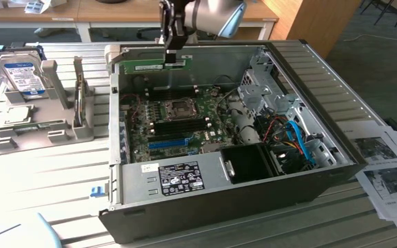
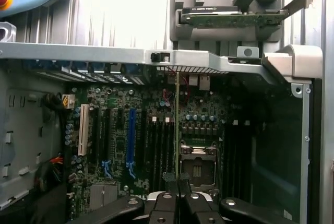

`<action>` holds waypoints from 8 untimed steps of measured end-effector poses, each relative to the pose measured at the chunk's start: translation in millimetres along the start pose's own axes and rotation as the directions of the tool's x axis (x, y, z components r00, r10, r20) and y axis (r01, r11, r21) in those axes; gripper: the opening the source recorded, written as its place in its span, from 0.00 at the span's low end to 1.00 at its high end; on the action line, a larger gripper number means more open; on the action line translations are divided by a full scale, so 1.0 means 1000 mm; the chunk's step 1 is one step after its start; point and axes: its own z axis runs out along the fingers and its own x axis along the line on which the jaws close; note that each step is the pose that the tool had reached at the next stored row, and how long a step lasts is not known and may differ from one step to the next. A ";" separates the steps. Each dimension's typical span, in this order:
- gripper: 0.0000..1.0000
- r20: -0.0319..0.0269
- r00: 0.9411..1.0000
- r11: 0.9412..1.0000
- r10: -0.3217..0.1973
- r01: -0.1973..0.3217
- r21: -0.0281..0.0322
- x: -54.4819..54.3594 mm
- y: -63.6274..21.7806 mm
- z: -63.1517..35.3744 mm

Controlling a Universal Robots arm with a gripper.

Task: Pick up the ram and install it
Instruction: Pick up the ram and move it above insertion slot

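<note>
The ram (image 1: 147, 66) is a long green stick, held level over the motherboard of the open computer case (image 1: 205, 196). My gripper (image 1: 173, 56) reaches down from above and is shut on the stick near its end on the exterior view's right. In the wrist view the ram (image 2: 177, 125) shows edge-on as a thin line running out from my gripper (image 2: 179, 186), over the motherboard (image 2: 120, 130). It hangs between the black memory slots (image 2: 159, 151) and the CPU socket (image 2: 198, 164). The stick is in the air, well above the board.
The motherboard (image 1: 178, 124) has a blue slot (image 1: 167, 143) and cables (image 1: 291, 137) beside it. A grey parts holder (image 1: 40, 129) with a hard drive (image 1: 20, 75) stands at the exterior view's left. Printed sheets (image 1: 384, 170) lie at the exterior view's right.
</note>
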 end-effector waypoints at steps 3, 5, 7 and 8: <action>0.11 0.000 1.000 1.000 0.000 0.000 0.000 0.000 -0.0066 -0.0003; 0.11 0.000 1.000 1.000 0.000 0.000 0.000 0.000 -0.0109 -0.0005; 0.11 0.000 1.000 1.000 0.000 0.000 0.000 0.000 -0.0153 -0.0007; 0.11 0.000 1.000 1.000 0.000 0.000 0.000 0.000 -0.0176 -0.0009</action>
